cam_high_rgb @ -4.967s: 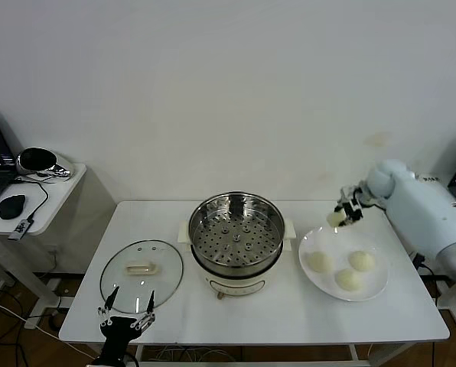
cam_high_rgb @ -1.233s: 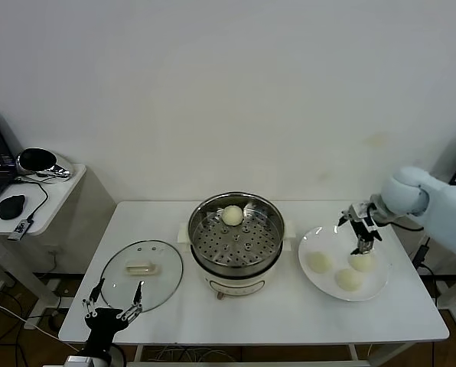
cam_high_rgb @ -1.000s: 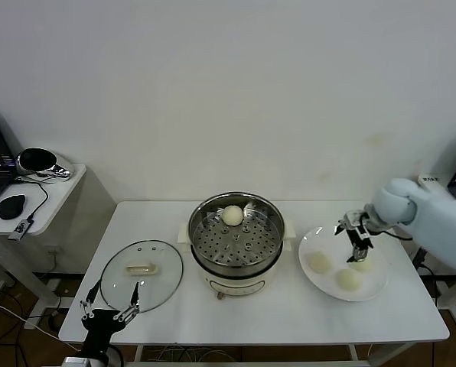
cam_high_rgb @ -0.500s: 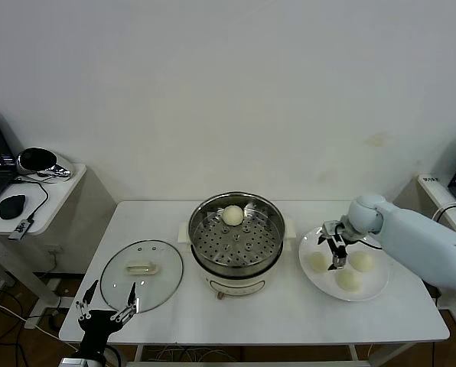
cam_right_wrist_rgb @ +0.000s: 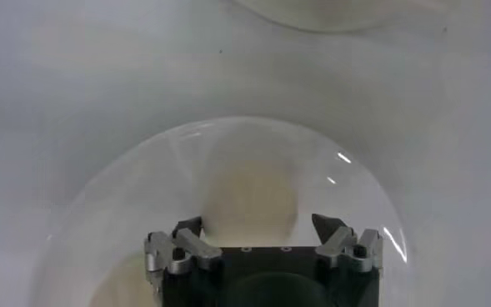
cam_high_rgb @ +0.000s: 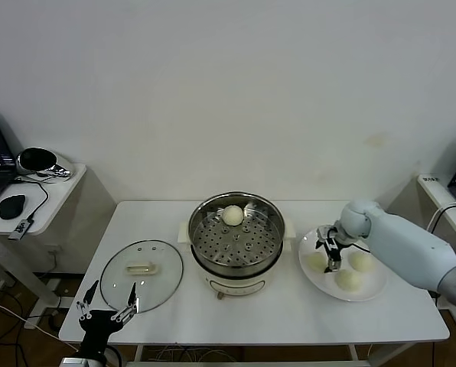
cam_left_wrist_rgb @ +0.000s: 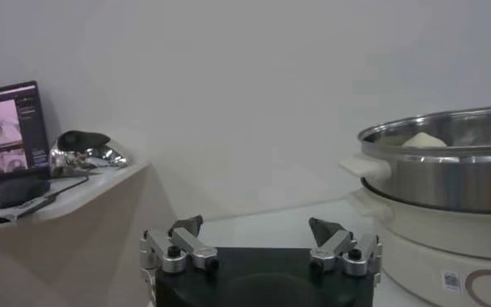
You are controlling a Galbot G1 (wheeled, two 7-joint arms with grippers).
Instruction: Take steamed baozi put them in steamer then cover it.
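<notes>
One baozi [cam_high_rgb: 232, 215] lies at the back of the steel steamer [cam_high_rgb: 236, 233], and its top [cam_left_wrist_rgb: 424, 140] shows over the steamer rim [cam_left_wrist_rgb: 445, 167] in the left wrist view. Three more baozi sit on the white plate [cam_high_rgb: 378, 289]. My right gripper [cam_high_rgb: 330, 253] is low over the plate's leftmost baozi [cam_high_rgb: 314, 262]. In the right wrist view that baozi [cam_right_wrist_rgb: 249, 196] lies between the open fingers of the right gripper [cam_right_wrist_rgb: 258, 221], with a gap on one side. The glass cover [cam_high_rgb: 141, 272] lies flat left of the steamer. My left gripper [cam_high_rgb: 105, 313] hangs open off the table's front edge.
A side table [cam_high_rgb: 29, 200] at the far left holds a mouse, a laptop and a shiny helmet-like object [cam_left_wrist_rgb: 87, 150]. A wall stands close behind the white table [cam_high_rgb: 289, 313]. The steamer stands between the cover and the plate.
Since five seconds ago one baozi has gone into the steamer. Over the last second my right gripper moved left across the plate, from the right baozi to the left one, and came down around it.
</notes>
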